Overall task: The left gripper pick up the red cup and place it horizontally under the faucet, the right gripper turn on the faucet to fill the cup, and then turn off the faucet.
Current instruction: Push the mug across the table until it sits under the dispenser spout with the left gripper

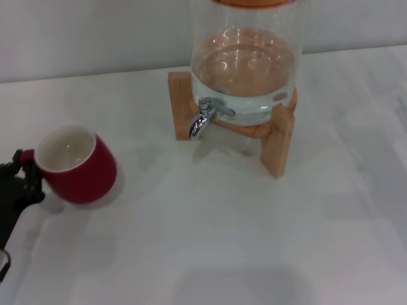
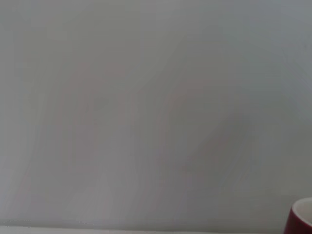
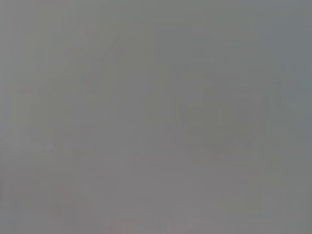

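cup (image 1: 77,166): near left edge of desk (image 1: 210,241), tilted with mouth up and toward the camera, cream inside seen empty; a red sliver also seen in left wrist view
left gripper (image 1: 19,175): at left edge, touching cup at handle side; fingers look closed on handle or rim, grip partly hidden
right gripper: not seen in any view
faucet (image 1: 205,118): on glass jar (image 1: 245,67), near far edge, centre; spout down, well apart from cup
jar stand (image 1: 278,136): wooden, under jar
handling: ceramic judged stiff, glazed, slippery, breakable; moderately heavy once filled
hold point: handle or rim wall judged best
step: cup pickup judged underway
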Tool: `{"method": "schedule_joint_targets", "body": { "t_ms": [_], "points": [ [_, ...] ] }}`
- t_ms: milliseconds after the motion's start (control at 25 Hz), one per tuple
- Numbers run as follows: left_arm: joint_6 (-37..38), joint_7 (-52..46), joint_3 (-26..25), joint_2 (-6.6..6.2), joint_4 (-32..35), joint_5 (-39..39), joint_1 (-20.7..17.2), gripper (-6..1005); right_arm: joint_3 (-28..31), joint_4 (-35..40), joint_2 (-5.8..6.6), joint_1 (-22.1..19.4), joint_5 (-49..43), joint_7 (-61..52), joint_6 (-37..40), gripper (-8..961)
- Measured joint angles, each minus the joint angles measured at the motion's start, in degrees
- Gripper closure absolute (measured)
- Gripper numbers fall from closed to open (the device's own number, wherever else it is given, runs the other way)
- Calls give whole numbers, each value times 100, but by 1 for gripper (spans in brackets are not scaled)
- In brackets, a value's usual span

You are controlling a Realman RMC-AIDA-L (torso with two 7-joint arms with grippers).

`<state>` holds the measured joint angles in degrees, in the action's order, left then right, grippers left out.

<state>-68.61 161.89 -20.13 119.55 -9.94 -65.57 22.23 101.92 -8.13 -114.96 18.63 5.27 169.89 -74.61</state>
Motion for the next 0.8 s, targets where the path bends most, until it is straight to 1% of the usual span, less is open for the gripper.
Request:
{"method": "schedule_joint_targets", "body": {
  "t_ms": [40, 80, 320, 800],
  "points": [
    [128, 0, 10, 1, -6, 3, 146, 844, -2, 0, 0, 0, -1, 0, -1, 274],
    [128, 0, 10, 1, -6, 3, 146, 844, -5, -2, 0, 0, -4, 0, -1, 273],
    [313, 0, 59, 10, -72, 170, 429, 844, -13, -4, -3, 12, -9, 0, -4, 273],
    [1092, 9, 55, 11, -279, 713, 862, 844, -42, -5, -9, 48, -9, -6, -64, 273]
  ]
}}
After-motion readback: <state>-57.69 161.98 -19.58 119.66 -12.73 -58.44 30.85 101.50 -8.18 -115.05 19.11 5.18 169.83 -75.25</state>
